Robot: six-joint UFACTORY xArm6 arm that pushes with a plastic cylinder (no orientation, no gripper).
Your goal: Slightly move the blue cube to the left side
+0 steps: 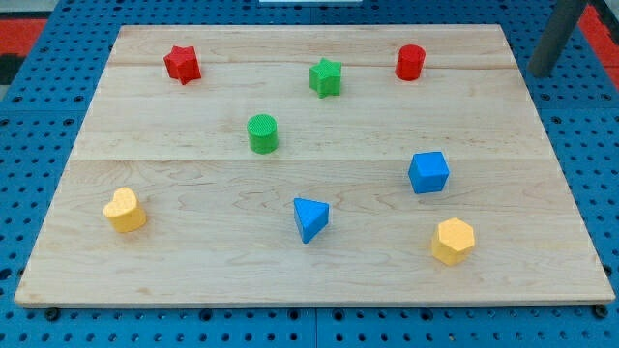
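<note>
The blue cube (428,172) sits on the wooden board (193,280) at the view's right of centre. My tip (539,72) is the lower end of the dark rod at the view's top right, just off the board's right edge. It stands well up and to the right of the blue cube, apart from every block. The red cylinder (410,62) lies well left of my tip, up from the blue cube.
A blue triangular block (309,218) lies left and below the cube. A yellow hexagonal block (453,241) sits below it. A green cylinder (262,133), green star (326,77), red star (182,64) and yellow heart-like block (125,210) lie further left.
</note>
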